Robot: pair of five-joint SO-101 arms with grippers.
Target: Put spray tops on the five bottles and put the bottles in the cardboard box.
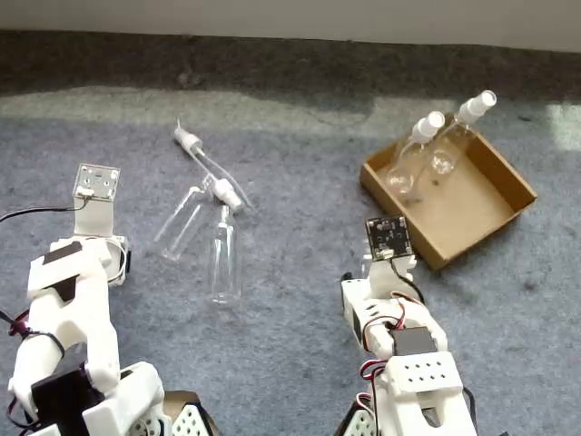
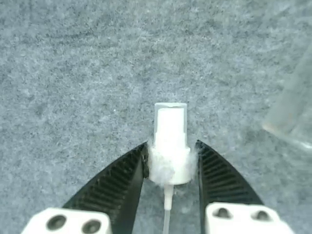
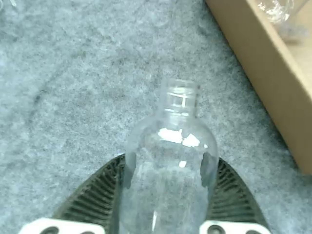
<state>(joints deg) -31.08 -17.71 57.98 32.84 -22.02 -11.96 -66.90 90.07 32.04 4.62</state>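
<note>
Bottles first, from the high view: two clear plastic capped bottles (image 1: 406, 163) with white spray heads lean in the shallow brown cardboard box (image 1: 472, 209), their heads over its far wall. Near the middle of the grey felt-like worktop (image 1: 300, 309) lie two more. One is a bare clear bottle (image 1: 180, 222). Just beside it is a second clear bottle (image 1: 223, 259) with a white top at its neck (seated or merely touching, I cannot tell). A loose white spray top with a long dip tube (image 1: 189, 140) lies beyond them. The left arm (image 1: 73, 291) stands well apart from the right arm (image 1: 399, 336), which is close to the box's near corner.

Left wrist view: the black ribbed left fingers (image 2: 122, 178) are still part open around the collar of a small white spray top (image 2: 170, 146), its thin tube running back between them.

Right wrist view: the right fingers (image 3: 95, 195) are closed against the sides of a clear open-necked bottle (image 3: 168, 156), with the box wall near.

Gripping the small top to join it to the held bottle looks like the step in hand. The thin tube may miss the narrow neck and buckle. The smooth bottle could twist or slip under the push. A top pressed on askew would not seat.
</note>
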